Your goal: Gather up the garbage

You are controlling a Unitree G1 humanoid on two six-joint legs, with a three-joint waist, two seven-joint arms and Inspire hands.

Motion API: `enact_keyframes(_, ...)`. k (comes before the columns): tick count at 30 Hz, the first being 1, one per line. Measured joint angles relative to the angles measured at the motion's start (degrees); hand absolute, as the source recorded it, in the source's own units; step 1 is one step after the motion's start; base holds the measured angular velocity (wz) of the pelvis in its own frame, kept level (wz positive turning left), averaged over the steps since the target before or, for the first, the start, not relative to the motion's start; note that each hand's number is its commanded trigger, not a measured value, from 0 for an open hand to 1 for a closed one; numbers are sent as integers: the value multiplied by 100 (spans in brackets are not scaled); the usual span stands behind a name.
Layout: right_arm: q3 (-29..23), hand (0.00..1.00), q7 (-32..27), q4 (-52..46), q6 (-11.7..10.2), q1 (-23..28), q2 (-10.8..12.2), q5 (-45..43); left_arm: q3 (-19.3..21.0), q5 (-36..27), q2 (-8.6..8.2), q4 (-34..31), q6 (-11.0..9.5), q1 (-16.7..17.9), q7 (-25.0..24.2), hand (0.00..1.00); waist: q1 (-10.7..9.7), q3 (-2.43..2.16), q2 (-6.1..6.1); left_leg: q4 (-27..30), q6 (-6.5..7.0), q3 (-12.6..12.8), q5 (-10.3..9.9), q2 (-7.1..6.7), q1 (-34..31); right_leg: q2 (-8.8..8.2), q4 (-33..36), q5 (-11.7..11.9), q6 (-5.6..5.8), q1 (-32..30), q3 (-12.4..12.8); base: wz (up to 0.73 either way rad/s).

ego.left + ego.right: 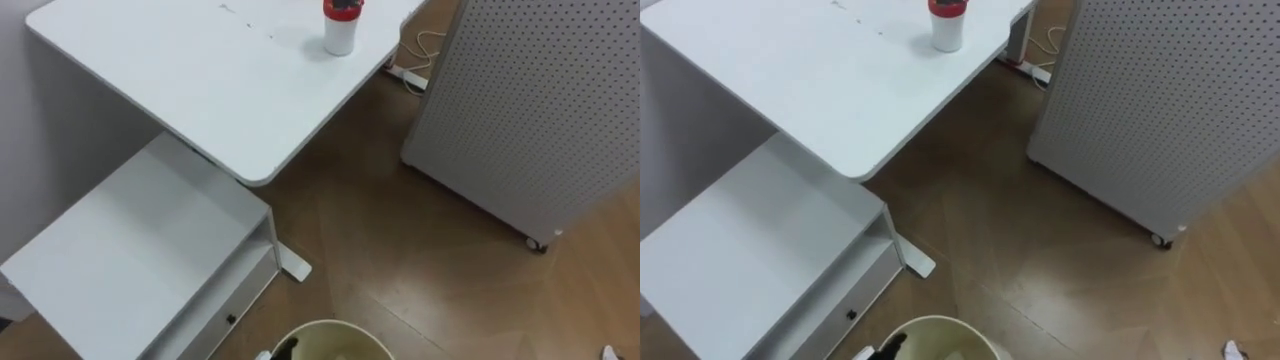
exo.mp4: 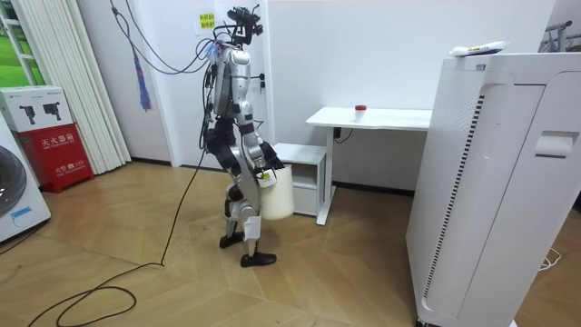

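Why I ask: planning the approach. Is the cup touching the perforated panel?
Apart. The left eye view shows the cup standing on the table, with floor between it and the panel.

table top: smooth matt white, laminate look
low cabinet: same matt white, maybe painted metal
floor: wood parquet, satin sheen
panel: perforated sheet, matt light grey, looks like metal
cup: white plastic-looking body, glossy red lid
bin: smooth cream plastic, slight gloss
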Motion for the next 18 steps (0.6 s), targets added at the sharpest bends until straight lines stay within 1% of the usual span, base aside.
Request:
enact_keyframes(2, -62, 100, 23, -2, 0, 8, -1, 87, 10, 103, 64, -293, 0, 67, 0, 0, -10, 1, -1, -54, 0, 22, 0, -22, 100, -9, -5, -7, 11, 63, 20, -5)
enact_keyframes(5, -237, 100, 78, 1, -2, 143, -4, 163, 146, 315, 100, -854, 0, 234, 2, 0, -24, 2, -2, -214, 3, 49, 1, -64, 385, -20, -106, -21, 50, 311, 21, -5)
enact_keyframes(6, -395, 100, 102, -36, 7, 237, -5, 191, 164, 352, 129, -1109, -3, 332, 9, 0, -32, -1, -3, -301, 6, 77, 0, -84, 512, -24, -118, -40, 80, 399, 46, -14)
enact_keyframes(7, -533, 100, 112, -84, 6, 326, -10, 177, 179, 350, 180, -1310, -30, 439, 28, 0, -25, -6, 2, -360, 10, 124, -2, -86, 651, -11, -189, -33, 93, 511, 59, -25)
enact_keyframes(9, -765, 100, 149, -90, 9, 410, -8, 62, 316, 362, 269, -1507, -56, 561, 62, 0, -26, -11, 3, -452, 13, 261, -9, -78, 854, 5, -194, -32, 94, 630, 53, -33)
enact_keyframes(10, -916, 100, 134, -92, 12, 450, -16, -40, 465, 366, 327, -1667, -57, 656, 182, 0, -22, -13, 2, -526, 7, 356, -13, -72, 1004, 15, -194, -33, 93, 697, 32, -44)
enact_keyframes(11, -1009, 100, 93, -121, 16, 497, -37, -68, 655, 353, 334, -1819, -58, 757, 355, 0, -4, -22, 2, -607, -5, 455, -22, -72, 1162, 32, -189, -38, 83, 760, 20, -47)
enact_keyframes(12, -1033, 100, 71, -139, 23, 533, -60, -74, 759, 338, 385, -1894, -60, 804, 416, 0, -2, -29, 4, -647, -12, 495, -29, -71, 1233, 38, -187, -41, 78, 790, 2, -48)
enact_keyframes(13, -1048, 100, 59, -210, 46, 611, -117, -77, 888, 275, 413, -2070, -59, 891, 554, 0, 6, -46, -3, -729, -22, 610, -35, -62, 1362, 41, -176, -52, 61, 825, -43, -39)
enact_keyframes(14, -1049, 100, 55, -247, 73, 634, -138, -75, 944, 252, 451, -2179, -59, 942, 615, 0, 11, -55, -5, -786, -25, 675, -37, -51, 1436, 42, -170, -56, 55, 842, -60, -49)
enact_keyframes(15, -1064, 100, 37, -272, 88, 662, -174, -71, 1016, 153, 517, -2396, -59, 1046, 720, 0, 6, -62, -11, -883, -34, 781, -40, -31, 1593, 48, -167, -58, 32, 910, -138, -48)
enact_keyframes(16, -1088, 100, 34, -278, 89, 707, -200, -69, 1072, 65, 549, -2567, -59, 1151, 814, 0, 2, -70, -11, -949, -58, 892, -54, -19, 1793, 72, -168, -72, 10, 1021, -175, -46)
enact_keyframes(17, -1111, 100, 31, -278, 88, 735, -207, -74, 1112, 59, 554, -2636, -59, 1198, 865, 0, -1, -90, -13, -981, -74, 922, -64, -14, 1867, 86, -169, -79, 0, 1070, -190, -41)
enact_keyframes(18, -1138, 100, 29, -263, 88, 776, -213, -122, 1240, 61, 531, -2784, -60, 1277, 951, 0, -14, -119, -37, -1071, -92, 1002, -74, 1, 2035, 99, -176, -98, -27, 1170, -331, -30)
